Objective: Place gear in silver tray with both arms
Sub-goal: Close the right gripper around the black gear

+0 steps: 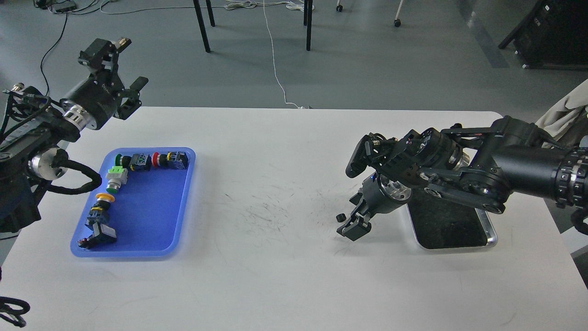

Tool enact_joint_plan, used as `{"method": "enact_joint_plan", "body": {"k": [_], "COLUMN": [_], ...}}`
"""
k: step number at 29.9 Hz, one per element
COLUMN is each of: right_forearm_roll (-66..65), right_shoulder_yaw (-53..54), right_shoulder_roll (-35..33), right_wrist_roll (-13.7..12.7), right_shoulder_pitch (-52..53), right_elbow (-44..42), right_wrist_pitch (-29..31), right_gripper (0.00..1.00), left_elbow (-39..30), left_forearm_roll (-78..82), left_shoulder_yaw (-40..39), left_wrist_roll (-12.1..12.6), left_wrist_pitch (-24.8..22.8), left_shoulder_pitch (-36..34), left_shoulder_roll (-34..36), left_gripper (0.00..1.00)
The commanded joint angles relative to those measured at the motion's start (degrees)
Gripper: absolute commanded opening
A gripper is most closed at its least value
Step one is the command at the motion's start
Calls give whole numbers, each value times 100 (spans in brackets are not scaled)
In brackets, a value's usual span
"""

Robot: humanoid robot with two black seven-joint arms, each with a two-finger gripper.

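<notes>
A small black gear [340, 217] lies on the white table, left of the silver tray [490, 229]. The tray has a shiny rim and a dark bottom and is partly covered by my right arm. My right gripper [348, 217] is low over the table and points mostly down, tilted a little to the left, with its two fingers spread. The gear sits just at the mouth of the fingers and is not gripped. My left gripper [128, 64] is open and empty, raised beyond the table's far left edge.
A blue plastic tray [151, 250] at the left holds several coloured push-button switches [138, 162]. The table's middle shows dark scuff marks [266, 211]. Chair legs and cables stand on the floor behind the table.
</notes>
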Motion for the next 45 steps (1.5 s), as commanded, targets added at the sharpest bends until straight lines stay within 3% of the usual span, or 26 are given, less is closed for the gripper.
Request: {"method": "enact_joint_plan", "body": {"k": [1, 13, 16, 35, 45], "right_forearm_roll": [-154, -189, -250, -268, -268], "right_shoulder_yaw": [0, -9, -61, -193, -202], "right_shoulder_roll": [71, 265, 273, 405, 432], "right_wrist_roll": [1, 1, 1, 1, 1], "right_shoulder_pitch": [-47, -29, -29, -38, -30], "right_elbow": [-38, -91, -100, -346, -364], "right_wrist_pitch": [0, 0, 0, -145, -189], "right_gripper": [89, 70, 57, 51, 42], "left_elbow": [12, 91, 91, 91, 91], "left_forearm_roll": [-36, -62, -62, -80, -80], "left_shoulder_yaw": [-145, -172, -172, -189, -189], "left_wrist_roll": [0, 0, 0, 0, 0], "left_wrist_pitch": [-1, -1, -1, -1, -1], "left_shoulder_pitch": [24, 112, 103, 138, 147], "left_shoulder_roll": [-19, -19, -10, -27, -19], "left_gripper": [98, 98, 98, 98, 98]}}
